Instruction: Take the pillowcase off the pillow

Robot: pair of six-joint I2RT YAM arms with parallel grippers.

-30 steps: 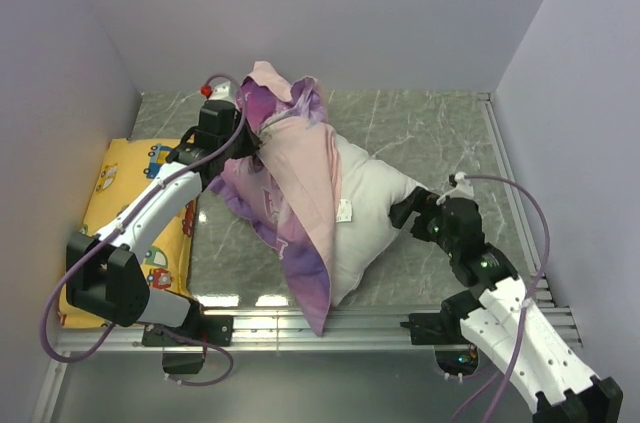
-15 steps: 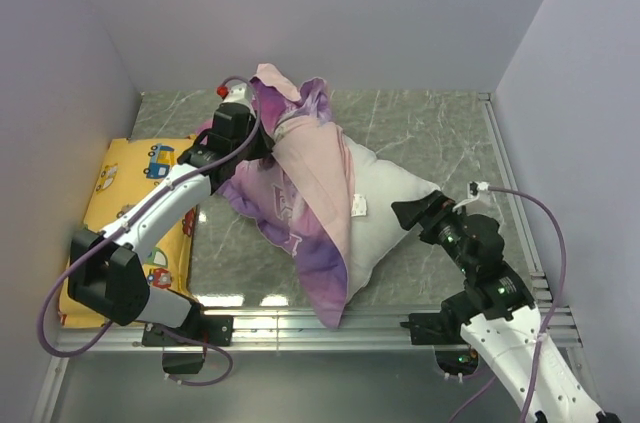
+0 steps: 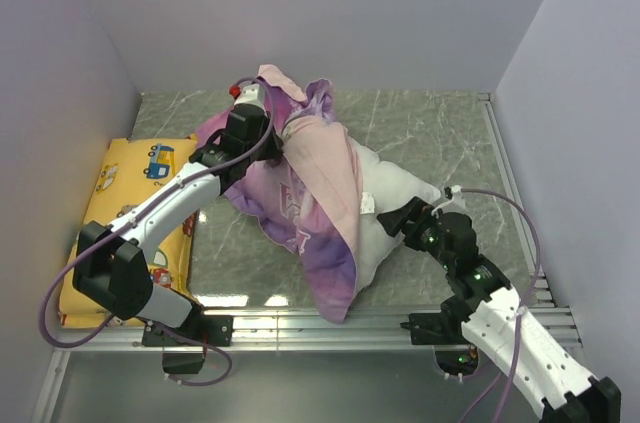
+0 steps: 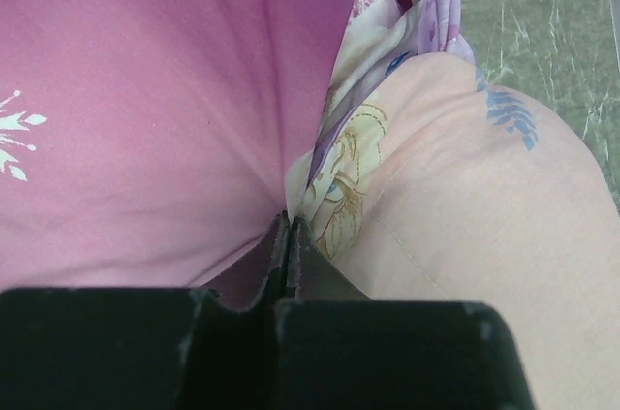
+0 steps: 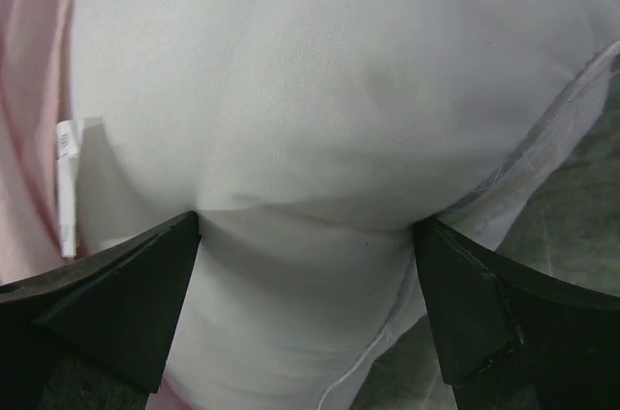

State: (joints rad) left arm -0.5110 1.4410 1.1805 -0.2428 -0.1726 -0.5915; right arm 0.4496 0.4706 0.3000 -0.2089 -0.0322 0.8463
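Here the desk (image 3: 430, 133) carries the pillowcase (image 3: 300, 193), bunched over the left part of the pillow (image 3: 395, 193), which lies lengthwise left to right. The pillow's bare white end sticks out of the case's mouth toward the right arm, the nearer one. The right gripper (image 3: 402, 219) stands wide open, straddling that end. The left gripper (image 3: 265, 138) is pinched closed on a pillowcase fold at the far side. A small tag (image 3: 368, 203) marks the pillow's exposed edge.

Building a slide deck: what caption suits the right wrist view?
Right gripper, jaws open, straddling the white pillow; pink pillowcase at left.
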